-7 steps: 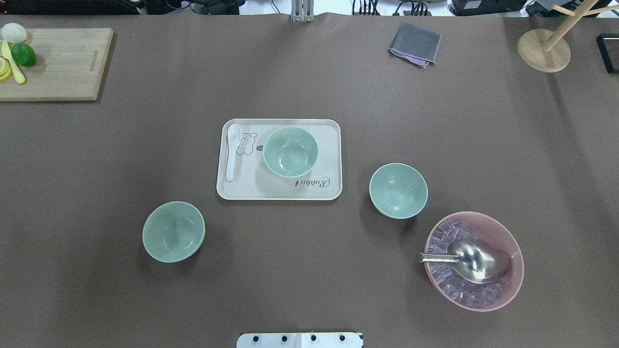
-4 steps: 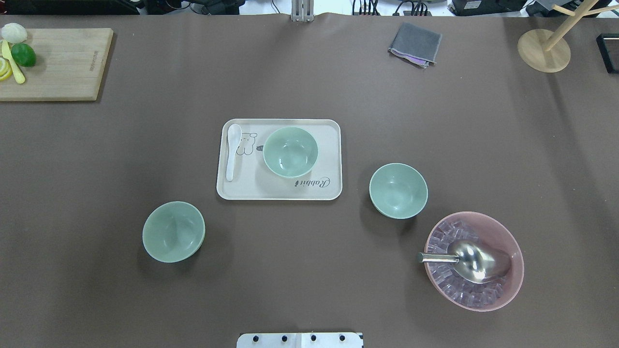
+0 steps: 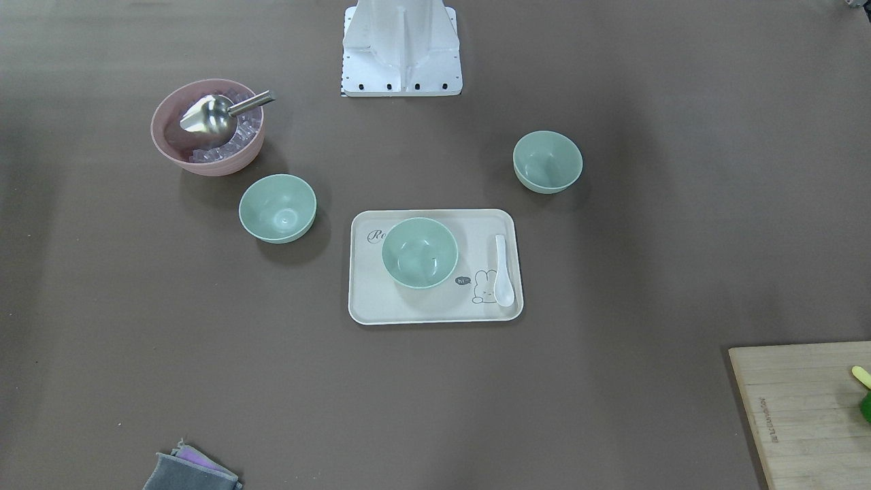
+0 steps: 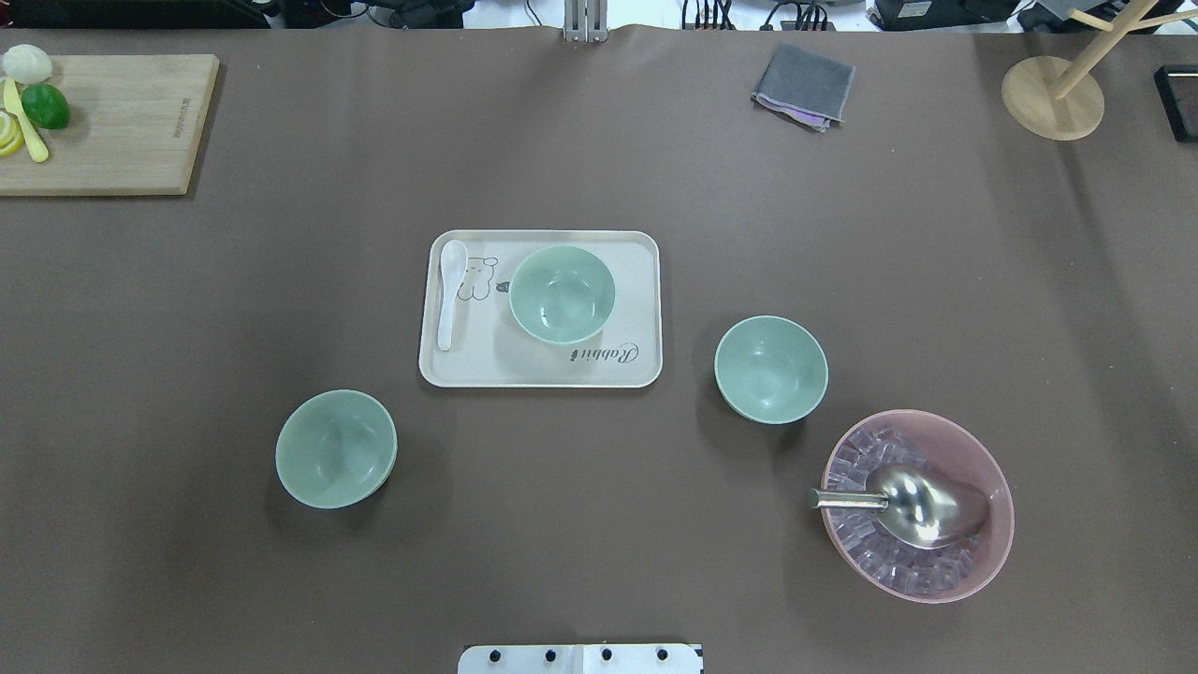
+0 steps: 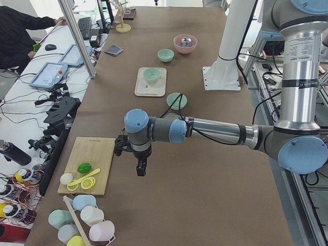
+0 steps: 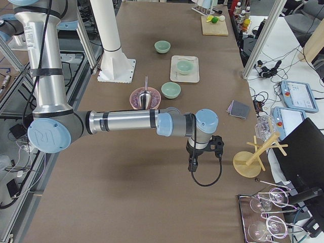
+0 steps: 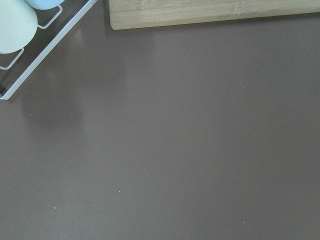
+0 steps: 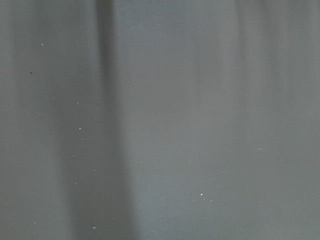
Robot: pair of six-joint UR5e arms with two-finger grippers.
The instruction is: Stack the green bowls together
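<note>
Three pale green bowls stand apart and upright. One bowl (image 4: 562,294) sits on the cream tray (image 4: 524,365). A second bowl (image 4: 770,369) stands on the table right of the tray, and a third (image 4: 335,448) stands at the front left. Neither gripper shows in the overhead or front views. In the exterior left view my left gripper (image 5: 139,168) hangs over bare table near the cutting board, far from the bowls. In the exterior right view my right gripper (image 6: 192,164) hangs near the wooden stand. I cannot tell whether either is open or shut.
A pink bowl (image 4: 936,417) of ice with a metal scoop (image 4: 922,505) stands close to the right green bowl. A white spoon (image 4: 449,290) lies on the tray. A cutting board (image 4: 122,122), grey cloth (image 4: 805,84) and wooden stand (image 4: 1053,98) sit along the far edge.
</note>
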